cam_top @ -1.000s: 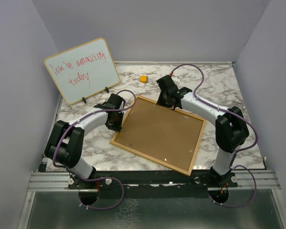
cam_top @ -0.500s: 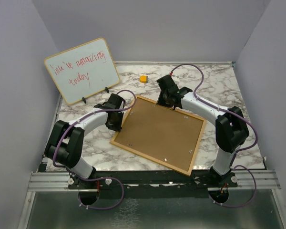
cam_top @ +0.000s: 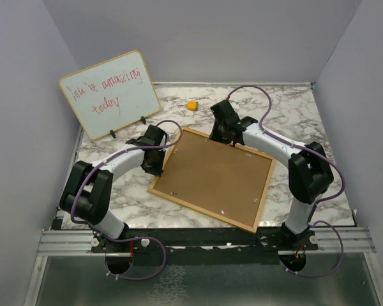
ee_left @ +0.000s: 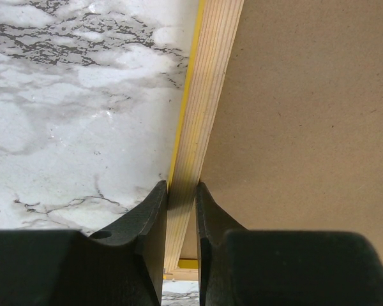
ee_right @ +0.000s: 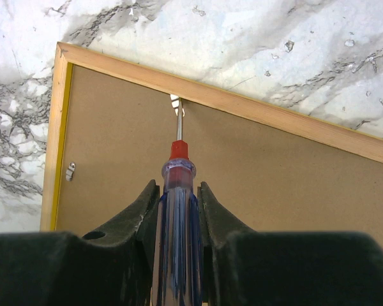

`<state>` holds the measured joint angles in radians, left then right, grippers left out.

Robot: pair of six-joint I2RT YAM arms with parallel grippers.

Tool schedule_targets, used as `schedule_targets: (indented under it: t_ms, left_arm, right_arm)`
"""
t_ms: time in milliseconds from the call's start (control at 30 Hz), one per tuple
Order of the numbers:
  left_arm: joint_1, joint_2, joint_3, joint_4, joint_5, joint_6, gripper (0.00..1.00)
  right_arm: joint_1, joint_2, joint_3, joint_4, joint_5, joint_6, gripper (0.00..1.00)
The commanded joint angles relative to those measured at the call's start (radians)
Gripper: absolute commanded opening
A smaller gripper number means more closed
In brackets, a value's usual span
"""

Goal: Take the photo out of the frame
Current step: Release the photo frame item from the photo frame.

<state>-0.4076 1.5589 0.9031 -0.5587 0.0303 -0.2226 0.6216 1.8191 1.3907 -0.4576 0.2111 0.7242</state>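
Overhead, counter [cam_top: 293,115]: white marble with grey veins, walled in on three sides.
Overhead, frame [cam_top: 210,178]: lies flat in the middle of the counter with its brown back up, turned at a slant.
Overhead, left pincer [cam_top: 156,168]: at the frame's left edge, near its front left corner.
Overhead, right pincer [cam_top: 226,138]: over the frame's far edge.
Overhead, whiteboard [cam_top: 108,94]: propped at the back left with red handwriting on it, well apart from the frame.
Overhead, block [cam_top: 191,105]: small and yellow, on the counter beyond the frame.
Left wrist, left pincer: pinches the frame's pale wooden rail, with one dark finger [ee_left: 154,210] on the outer side and the other on the brown back.
Left wrist, frame: a thin yellow strip runs along the rail's outer side, and marble shows to its left.
Right wrist, right pincer: clamped on a screwdriver [ee_right: 177,217] with a clear blue handle and a red collar.
Right wrist, screwdriver: its shaft points away from the camera, and the tip sits at a small metal clip [ee_right: 176,102] against the far rail.
Right wrist, frame: a second clip [ee_right: 70,170] sits by the left rail, which has a yellow inner line.
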Motion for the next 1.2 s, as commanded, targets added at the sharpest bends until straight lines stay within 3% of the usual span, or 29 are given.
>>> schedule_targets:
  t_ms: [0,367,733,1167]
  left_arm:
    - [-0.002,0.034,-0.007,0.0,-0.004,-0.003,0.18]
    - [-0.002,0.033,-0.006,0.0,-0.007,-0.003,0.17]
    - [-0.003,0.032,-0.007,0.0,-0.004,-0.003,0.16]
    - [-0.003,0.032,-0.007,0.0,-0.004,-0.003,0.16]
  right_arm:
    - [0.008,0.02,0.001,-0.008,-0.052,0.007,0.0]
    - [0.008,-0.012,-0.012,0.014,-0.075,-0.002,0.0]
    - [0.007,-0.078,-0.035,-0.006,-0.001,0.024,0.01]
    - [0.008,-0.04,-0.018,-0.073,0.097,0.046,0.01]
